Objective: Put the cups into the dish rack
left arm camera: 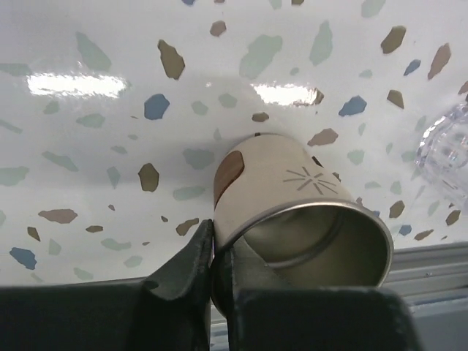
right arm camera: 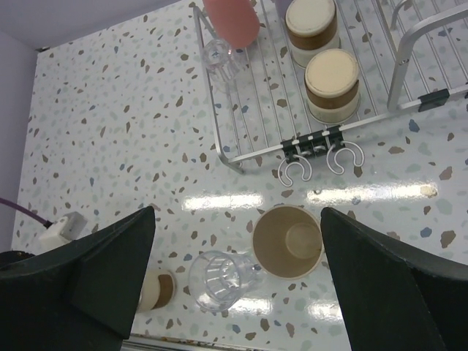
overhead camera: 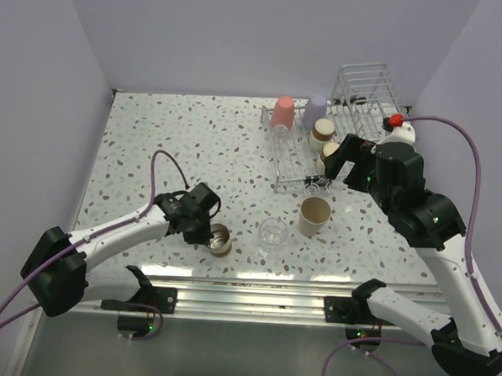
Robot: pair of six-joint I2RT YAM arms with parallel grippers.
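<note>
A: Checking your left gripper [overhead camera: 210,230] first: what does it have?

B: Its fingers [left arm camera: 191,267] are pinched on the rim wall of a brown metallic cup [left arm camera: 292,212]. That cup stands upright on the speckled table [overhead camera: 169,142], near the front edge, with its mouth toward the wrist camera.

A: And your right gripper [right arm camera: 238,212]?

B: It is spread wide and holds nothing. It hangs just in front of the dish rack [right arm camera: 256,117], above a beige cup [right arm camera: 287,240] that stands mouth up. A clear cup [right arm camera: 219,280] sits just beside the beige one.

A: What is in the rack?

B: On the low grid you have a coral cup [overhead camera: 282,110] and a lavender cup [overhead camera: 316,110] at the far end. Two upturned brown cups [right arm camera: 332,84] sit nearer you, and a second clear cup [right arm camera: 219,55] is right by the coral one.
</note>
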